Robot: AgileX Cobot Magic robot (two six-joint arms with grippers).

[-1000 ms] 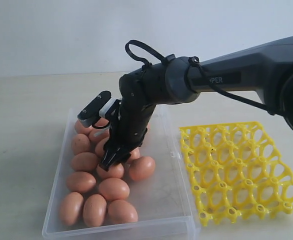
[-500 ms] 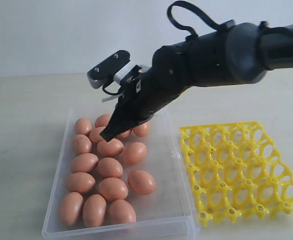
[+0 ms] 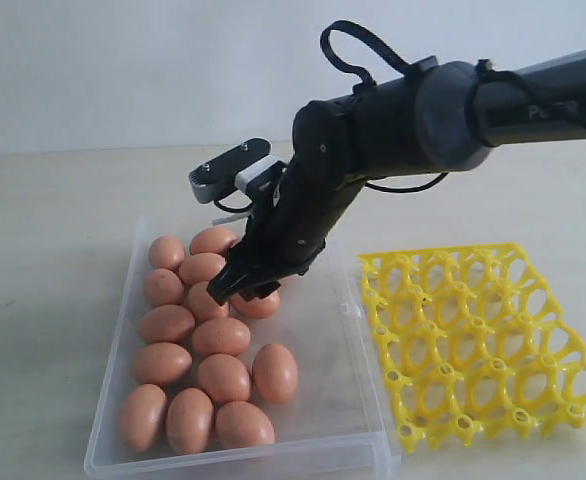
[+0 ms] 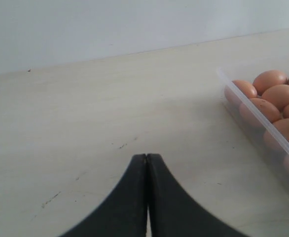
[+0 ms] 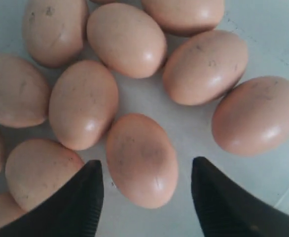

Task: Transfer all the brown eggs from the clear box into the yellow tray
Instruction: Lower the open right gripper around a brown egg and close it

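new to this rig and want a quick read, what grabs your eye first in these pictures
The black right gripper, jaws open, hangs over the cluster of brown eggs in the clear box, one egg lying in line with the gap between its jaws. Beside the box, on the right of the exterior view, the bright yellow tray lies with every cell empty.

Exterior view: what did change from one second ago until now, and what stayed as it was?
The right pincer rose out of the clear box, then came down again, open above the brown eggs; it grips nothing. A loose egg at the pile's right edge rolled toward the camera. The yellow tray stayed empty and the box stayed in place.
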